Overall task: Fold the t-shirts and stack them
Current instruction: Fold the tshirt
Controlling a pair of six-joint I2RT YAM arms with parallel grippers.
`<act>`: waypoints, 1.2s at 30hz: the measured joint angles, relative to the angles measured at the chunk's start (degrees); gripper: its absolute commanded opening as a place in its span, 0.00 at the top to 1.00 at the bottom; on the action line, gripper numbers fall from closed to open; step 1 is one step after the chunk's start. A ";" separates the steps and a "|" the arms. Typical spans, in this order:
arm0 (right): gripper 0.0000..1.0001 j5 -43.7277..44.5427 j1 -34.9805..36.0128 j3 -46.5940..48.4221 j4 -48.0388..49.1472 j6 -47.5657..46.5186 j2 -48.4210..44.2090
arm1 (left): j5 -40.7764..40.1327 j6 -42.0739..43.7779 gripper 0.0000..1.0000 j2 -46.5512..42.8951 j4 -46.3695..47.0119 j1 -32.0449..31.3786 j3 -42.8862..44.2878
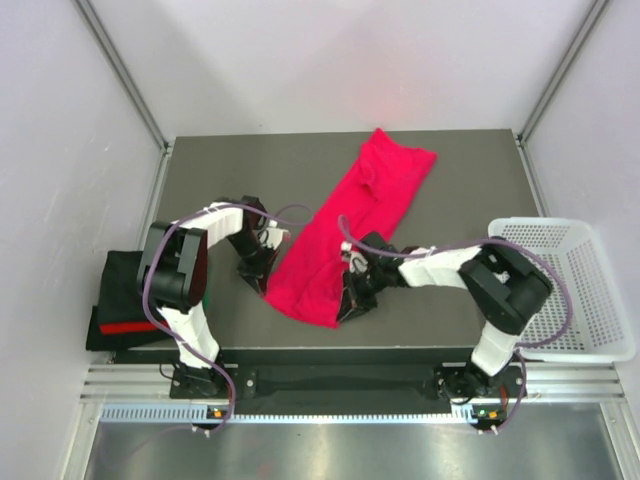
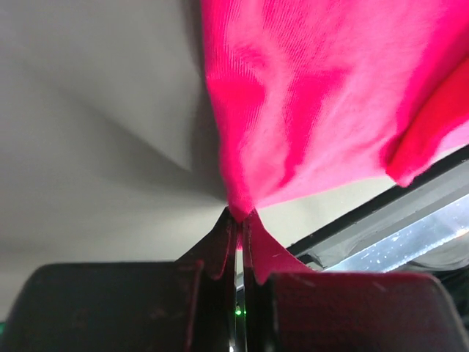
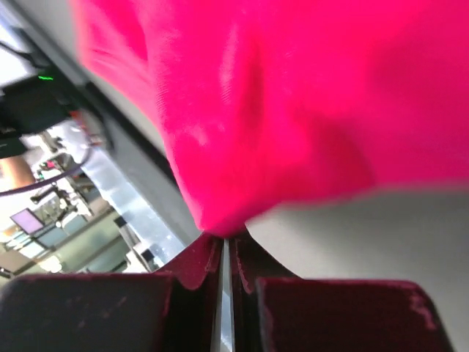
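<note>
1. The magenta t-shirt (image 1: 350,225) is laid diagonally across the tabletop (image 1: 460,190).
2. Its near left edge is pinched by the left hand (image 2: 236,217).
3. Its near right edge is pinched by the right hand (image 3: 226,239).

We look down on the table (image 1: 200,170) from above; our wrist cameras sit close behind their jaws, all sharing the magenta t-shirt (image 1: 325,245) ahead of them.
</note>
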 measured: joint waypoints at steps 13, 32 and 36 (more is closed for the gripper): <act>1.00 -7.43 -20.04 0.02 -2.60 -12.92 -22.69 | 2.82 0.04 1.00 3.93 -4.72 -5.40 34.29; 1.00 -7.28 -34.97 3.23 -0.35 -19.10 -13.18 | -3.52 -1.55 1.00 28.20 -0.22 -11.45 66.47; 1.00 -7.17 -36.48 6.84 -0.24 -21.24 -8.09 | -4.68 -1.70 1.00 30.16 2.64 -11.45 67.52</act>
